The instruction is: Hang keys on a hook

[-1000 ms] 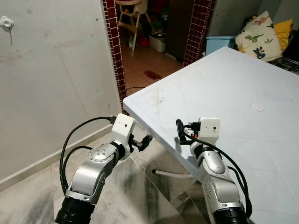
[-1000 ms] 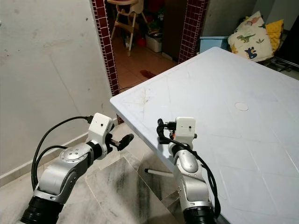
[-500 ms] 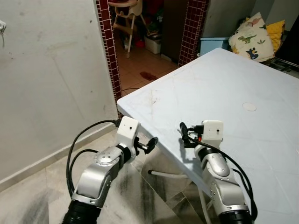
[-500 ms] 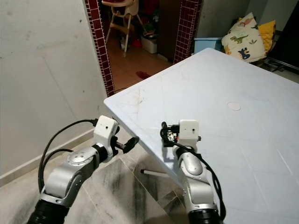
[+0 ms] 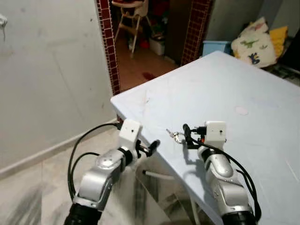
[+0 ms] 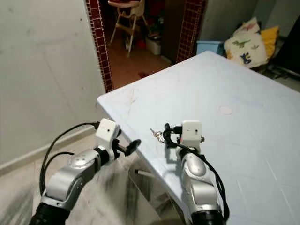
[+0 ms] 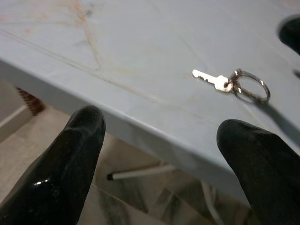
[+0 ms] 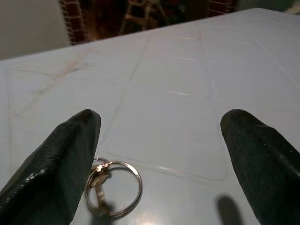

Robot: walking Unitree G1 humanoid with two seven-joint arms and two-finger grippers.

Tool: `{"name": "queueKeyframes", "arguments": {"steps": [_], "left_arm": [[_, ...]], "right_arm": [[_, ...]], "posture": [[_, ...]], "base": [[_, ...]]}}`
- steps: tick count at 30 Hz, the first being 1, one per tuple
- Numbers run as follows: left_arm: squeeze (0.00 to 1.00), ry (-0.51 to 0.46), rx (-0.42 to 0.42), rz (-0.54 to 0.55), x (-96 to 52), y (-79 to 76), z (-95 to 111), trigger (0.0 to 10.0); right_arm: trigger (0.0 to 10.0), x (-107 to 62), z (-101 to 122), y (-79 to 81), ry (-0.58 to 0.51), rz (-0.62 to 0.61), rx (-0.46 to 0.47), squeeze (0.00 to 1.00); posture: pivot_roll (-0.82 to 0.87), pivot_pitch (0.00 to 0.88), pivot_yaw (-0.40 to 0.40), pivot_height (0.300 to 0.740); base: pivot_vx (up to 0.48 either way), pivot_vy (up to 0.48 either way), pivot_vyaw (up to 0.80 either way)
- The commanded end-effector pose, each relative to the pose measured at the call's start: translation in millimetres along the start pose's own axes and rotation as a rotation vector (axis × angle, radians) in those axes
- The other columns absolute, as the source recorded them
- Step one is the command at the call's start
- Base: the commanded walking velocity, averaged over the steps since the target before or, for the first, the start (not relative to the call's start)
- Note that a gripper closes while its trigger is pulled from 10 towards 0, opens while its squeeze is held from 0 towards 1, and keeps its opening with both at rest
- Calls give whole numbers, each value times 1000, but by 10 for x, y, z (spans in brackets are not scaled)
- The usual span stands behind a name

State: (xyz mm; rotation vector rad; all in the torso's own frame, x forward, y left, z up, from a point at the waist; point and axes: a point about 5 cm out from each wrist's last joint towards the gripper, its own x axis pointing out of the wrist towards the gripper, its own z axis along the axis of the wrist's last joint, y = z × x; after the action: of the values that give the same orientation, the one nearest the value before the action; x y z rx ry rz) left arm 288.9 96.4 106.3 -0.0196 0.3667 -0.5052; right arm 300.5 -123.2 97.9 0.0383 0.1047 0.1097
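A small silver key on a ring lies flat on the pale blue table, near its front-left edge. My right gripper is open just above the tabletop, just to the right of the keys. In the right wrist view the key ring lies beside one of the fingers. My left gripper is open, level with the table's edge and just off it. Its wrist view looks over the edge at the keys. A small white hook-like fitting sits high on the left wall.
Grey wall on the left, then a doorway framed by dark red tiles with a high chair behind it. A blue bin and printed pillows stand past the table. A white table leg is over the marble floor.
The whole view has shifted, so the camera moved. The keys have come into sight just left of the right gripper. The left gripper stays at the table's edge.
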Motion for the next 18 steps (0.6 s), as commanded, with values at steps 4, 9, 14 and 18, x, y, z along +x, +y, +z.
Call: {"name": "queueKeyframes", "arguments": {"steps": [4, 9, 14, 18], "left_arm": [[0, -25, -13, -7, 9, -69, 41, 10000], [0, -14, -16, 16, -11, -48, 4, 10000], [0, -23, -18, 47, -26, -21, 11, 10000], [0, -20, -14, 74, -39, 10, 3, 10000]], "right_arm": [[10000, -19, 15, -90, -1, -21, -19, 0], [10000, -29, -2, -75, 14, -3, -23, 0], [10000, -32, -1, -48, 23, 26, -27, 0], [10000, -37, 8, -7, 28, 68, -23, 0]], "posture": [[133, 0, -12, 740], [134, 0, -15, 740], [135, 0, -23, 740], [135, 0, -27, 740]], "base": [[0, 0, 0], [0, 0, 0], [0, 0, 0], [0, 0, 0]]}}
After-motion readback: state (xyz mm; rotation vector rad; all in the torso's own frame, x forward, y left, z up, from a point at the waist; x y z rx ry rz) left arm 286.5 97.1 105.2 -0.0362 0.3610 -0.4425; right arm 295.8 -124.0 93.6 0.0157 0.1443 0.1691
